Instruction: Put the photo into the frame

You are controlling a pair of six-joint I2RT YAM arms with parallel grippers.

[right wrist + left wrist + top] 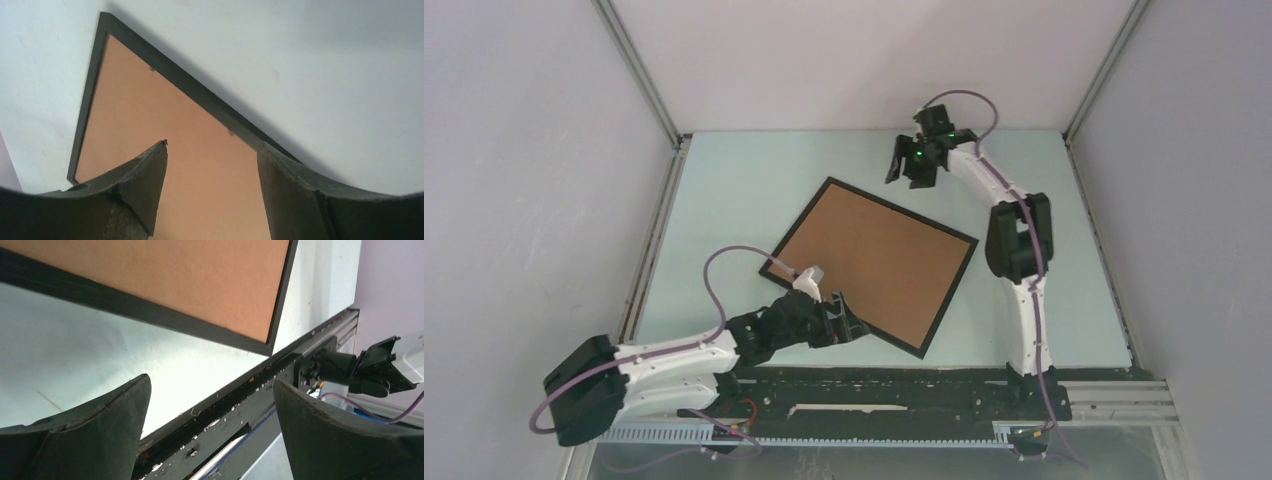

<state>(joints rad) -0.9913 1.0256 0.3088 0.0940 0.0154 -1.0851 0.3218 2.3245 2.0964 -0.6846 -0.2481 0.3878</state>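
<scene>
The frame (949, 298) lies flat mid-picture on the surface (744, 190), a brown board (874, 262) filling it; the photo shows in no view. Left gripper (852, 318), open and empty, sits at the frame's lower-left edge; right gripper (914, 165) hangs open near its upper-right edge. A low nudge could slide the frame or unseat the board.

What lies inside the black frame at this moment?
A plain brown cardboard board fills the frame edge to edge. Whatever lies beneath the board is covered and cannot be seen.
</scene>
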